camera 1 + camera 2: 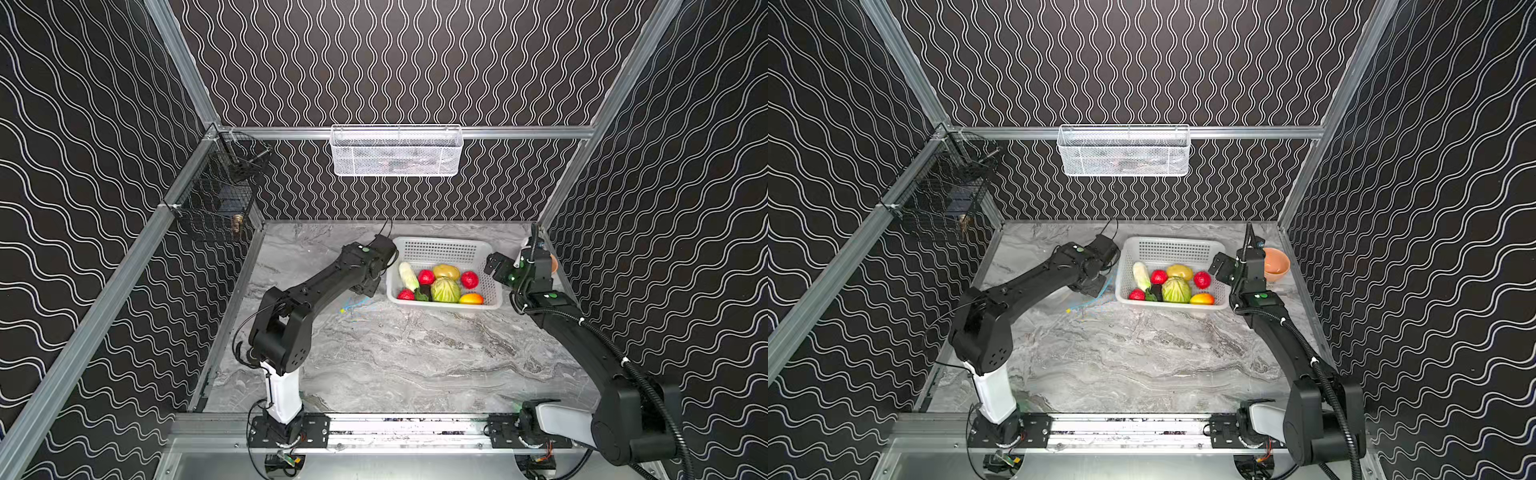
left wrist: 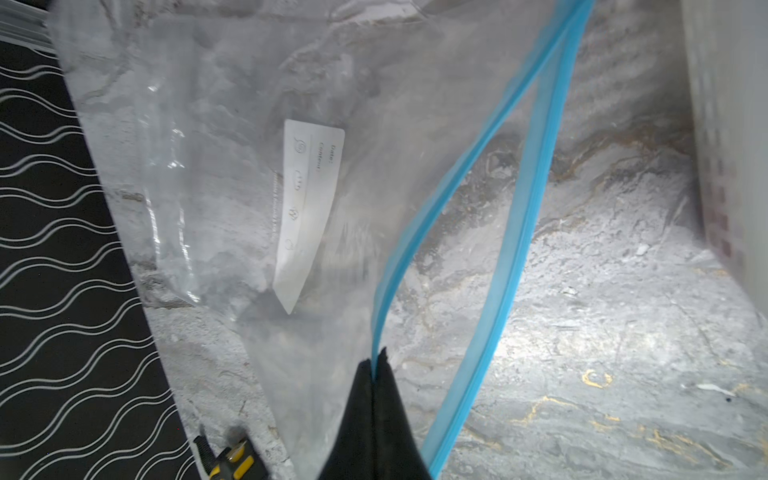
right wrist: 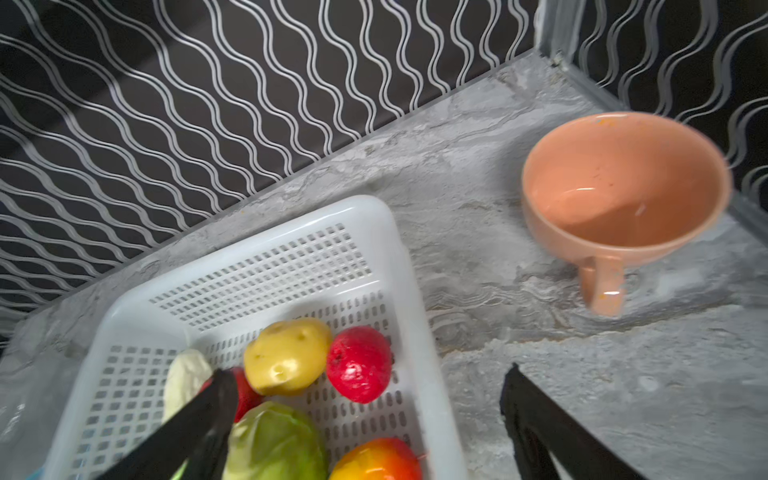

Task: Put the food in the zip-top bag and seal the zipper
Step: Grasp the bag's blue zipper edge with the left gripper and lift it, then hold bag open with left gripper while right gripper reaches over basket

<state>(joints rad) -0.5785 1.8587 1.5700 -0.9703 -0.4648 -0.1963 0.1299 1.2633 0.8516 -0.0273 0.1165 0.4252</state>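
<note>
The left tool (image 2: 376, 365) is shut tight on one lip of the thin light-blue zipper strip (image 2: 517, 249) along the mouth of the large clear, flimsy plastic zip-top bag (image 2: 232, 166). The bag's film fans out beyond the tool's tips, with its white rectangular label patch (image 2: 309, 208) showing through. The other lip hangs free beside the tips, so the mouth gapes; I judge that this is why a single lip is pinched rather than both. In a top view the bag's small yellowish tab (image 1: 343, 310) lies on the grey marbled desk (image 1: 415, 353) near this tool, on its side away from the white perforated plastic basket (image 1: 440, 249). The tool itself sits close beside that basket, probably so the food has only a short way to travel. All the food is in the basket and none is in the bag: white radish (image 1: 409, 276), red strawberries (image 1: 426, 276), yellow potato (image 1: 446, 272), dark eggplant (image 1: 424, 293), ribbed green melon (image 1: 445, 289) and orange-yellow mango (image 1: 471, 298). The right tool (image 3: 369, 372) hovers over the basket rim nearest it, its jaws spread wide with nothing between them. In its wrist view one finger (image 3: 208, 407) is above the fruit and the other above bare desk, a stance that looks set for a first pick. Beyond this tool, apart from the basket, stands an empty peach-coloured cup (image 3: 623, 232), which is no part of the task.
</note>
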